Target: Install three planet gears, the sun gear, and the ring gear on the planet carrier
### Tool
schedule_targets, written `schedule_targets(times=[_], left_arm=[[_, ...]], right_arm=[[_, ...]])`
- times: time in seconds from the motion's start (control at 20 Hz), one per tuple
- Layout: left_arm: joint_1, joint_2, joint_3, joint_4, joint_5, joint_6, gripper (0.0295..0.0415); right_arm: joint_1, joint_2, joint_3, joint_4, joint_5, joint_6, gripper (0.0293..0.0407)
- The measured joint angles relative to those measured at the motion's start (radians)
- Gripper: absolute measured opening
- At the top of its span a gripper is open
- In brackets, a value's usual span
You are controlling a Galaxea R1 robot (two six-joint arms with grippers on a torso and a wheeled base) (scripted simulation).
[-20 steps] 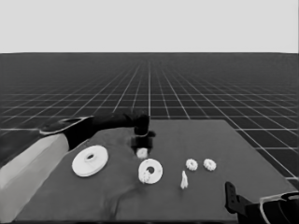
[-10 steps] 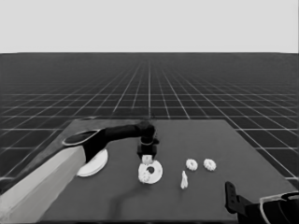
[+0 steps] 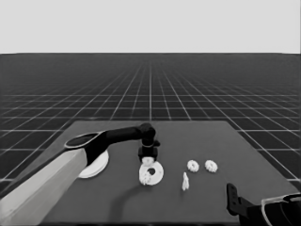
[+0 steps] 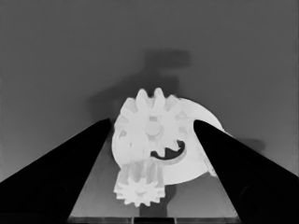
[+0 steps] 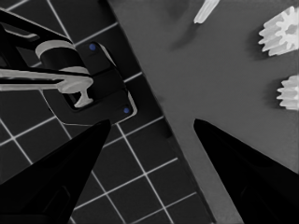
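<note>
My left gripper (image 3: 148, 151) hangs just behind the smaller round part (image 3: 158, 175) at mid-table, open around a small toothed gear (image 3: 148, 161). In the left wrist view that gear (image 4: 152, 128) sits between the fingertips, over the smaller round part (image 4: 187, 165). A second small gear (image 4: 138, 189) rests at that part's rim. My left arm partly covers the larger round part (image 3: 96, 165), which lies to the left. Two more gears (image 3: 193, 165) (image 3: 211, 165) lie to the right. My right gripper (image 3: 231, 200) is parked open at the table's near right corner.
A thin white piece (image 3: 185, 181) stands between the smaller round part and the two loose gears. The right wrist view shows those gears (image 5: 280, 32) (image 5: 289, 93), the table's edge and dark machinery (image 5: 88, 88) over the floor grid.
My left arm has reached farther in and lowered. The gear has come with it, from behind the smaller round part to right over its far edge. The right arm has not moved.
</note>
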Motion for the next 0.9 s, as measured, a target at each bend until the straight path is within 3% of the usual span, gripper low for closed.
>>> schedule_targets(times=[0.3,0.45,0.8,0.85,0.9], left_arm=[[0.000,0.000,0.000,0.000,0.000,0.000,0.0385],[-0.113,-0.038,0.114,-0.095,0.063,-0.063,0.0385],[-0.143,-0.040,0.124,-0.124,0.073,-0.069,0.0385],[-0.221,-0.306,0.587,-0.057,-0.263,0.412,0.0408],[-0.321,-0.697,1.004,-0.017,-0.469,0.845,0.0414]], right_arm=[[0.000,0.000,0.000,0.000,0.000,0.000,0.0385],[0.000,0.000,0.000,0.000,0.000,0.000,0.0385],[0.000,0.000,0.000,0.000,0.000,0.000,0.0385],[0.000,0.000,0.000,0.000,0.000,0.000,0.0385],[0.000,0.000,0.000,0.000,0.000,0.000,0.0385]])
